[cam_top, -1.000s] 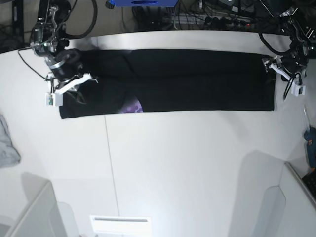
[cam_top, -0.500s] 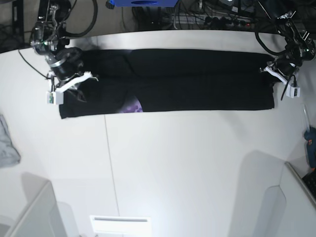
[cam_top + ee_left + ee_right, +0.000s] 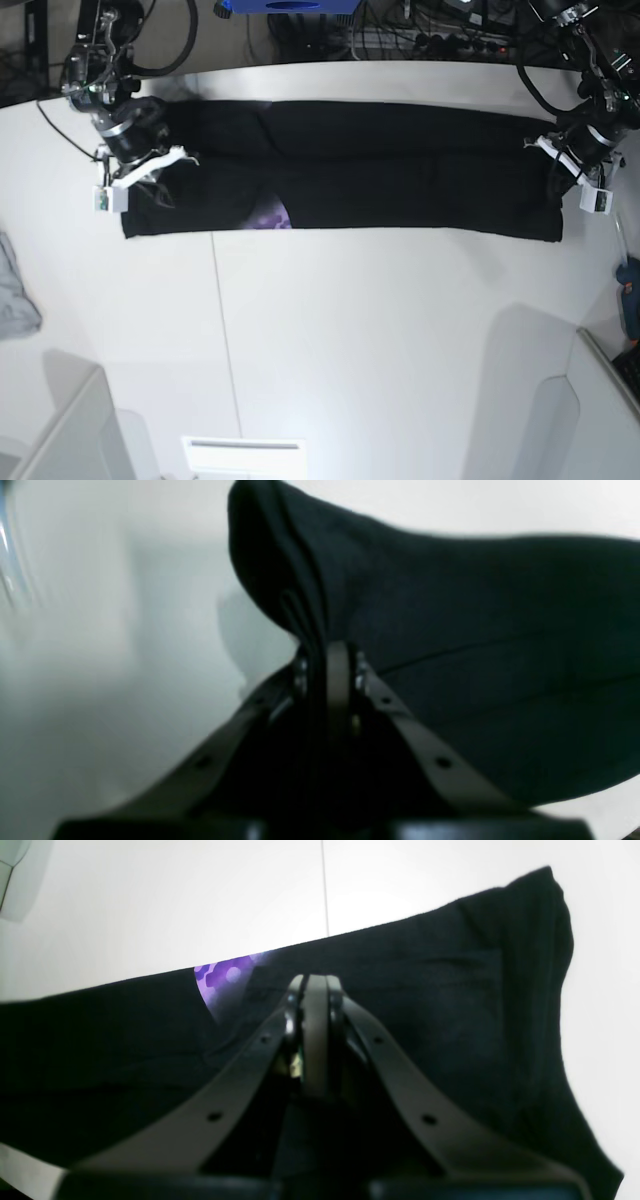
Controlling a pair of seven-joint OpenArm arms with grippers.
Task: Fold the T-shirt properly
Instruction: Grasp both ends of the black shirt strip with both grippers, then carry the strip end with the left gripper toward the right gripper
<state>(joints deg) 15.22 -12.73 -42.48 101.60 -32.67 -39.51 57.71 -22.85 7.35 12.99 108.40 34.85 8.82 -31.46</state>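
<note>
Across the far side of the white bench [image 3: 350, 330] lies the black T-shirt [image 3: 380, 175], folded into a long strip. Left hand [image 3: 327, 655] pinches one end; right hand [image 3: 312, 990] is clamped on the other end.

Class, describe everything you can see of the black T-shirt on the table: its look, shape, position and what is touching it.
The T-shirt is plain black soft cloth, folded lengthwise into a long narrow band lying flat across the far part of the white table. A small patch of purple print peeks out at its near edge. Layered fold edges show at one end. The left gripper is shut on that end's cloth, raising it into a small peak; the right gripper is shut at the other end, where the pinch itself is hidden.
</note>
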